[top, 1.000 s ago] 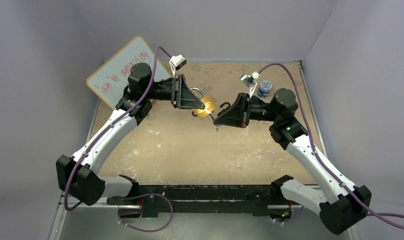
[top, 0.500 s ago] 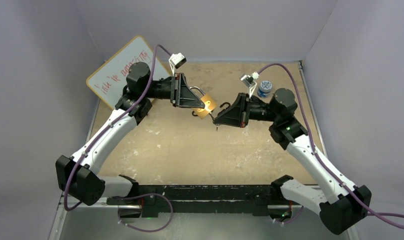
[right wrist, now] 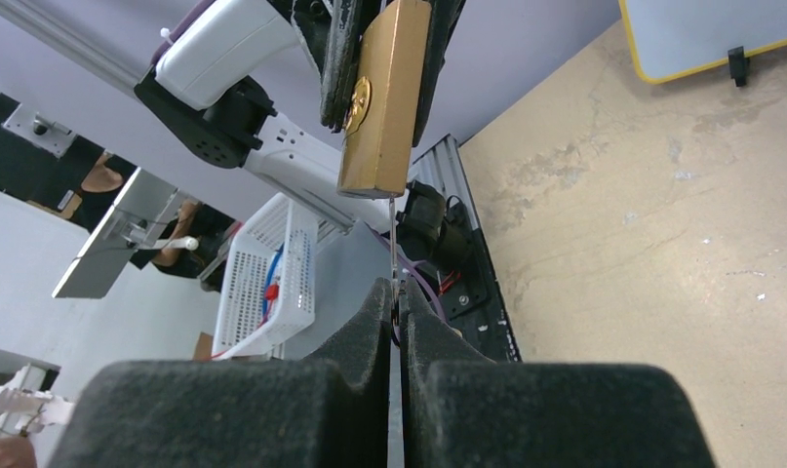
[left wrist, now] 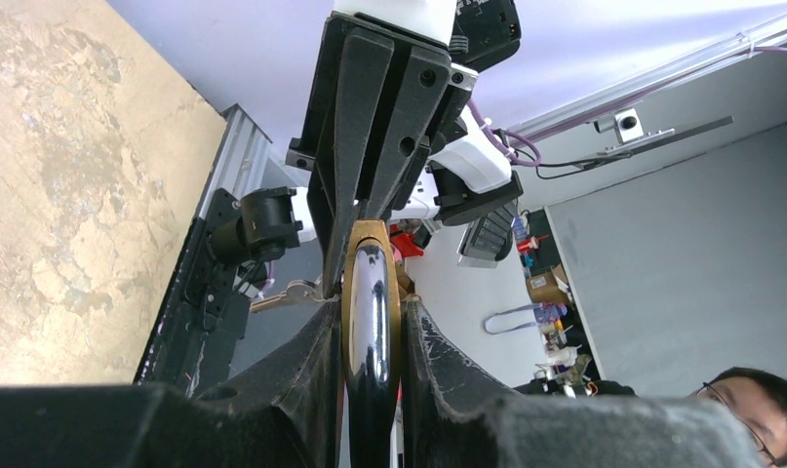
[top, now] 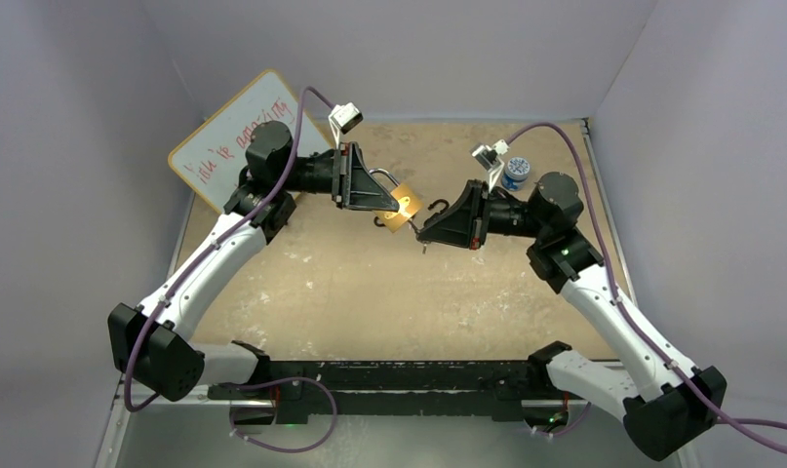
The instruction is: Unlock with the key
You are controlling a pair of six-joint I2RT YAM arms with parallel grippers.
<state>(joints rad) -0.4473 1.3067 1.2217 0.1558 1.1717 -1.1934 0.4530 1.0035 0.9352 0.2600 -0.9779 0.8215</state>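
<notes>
My left gripper (top: 389,201) is shut on a brass padlock (top: 404,208) with a silver shackle, held in the air over the middle of the table. In the left wrist view the padlock (left wrist: 372,312) sits edge-on between the fingers. My right gripper (top: 421,232) is shut on a thin key (right wrist: 393,249), whose blade reaches up to the bottom of the padlock (right wrist: 382,97) in the right wrist view. A second key (left wrist: 290,292) hangs beside the lock in the left wrist view. The two grippers face each other, nearly touching.
A whiteboard (top: 235,136) with red writing leans at the back left. A small blue-and-white jar (top: 515,173) stands at the back right. Two small black hooks (top: 436,206) lie on the tan table (top: 350,292) below the grippers.
The right arm has shifted very slightly; the key tip stays at the padlock's bottom. The left arm has barely moved.
</notes>
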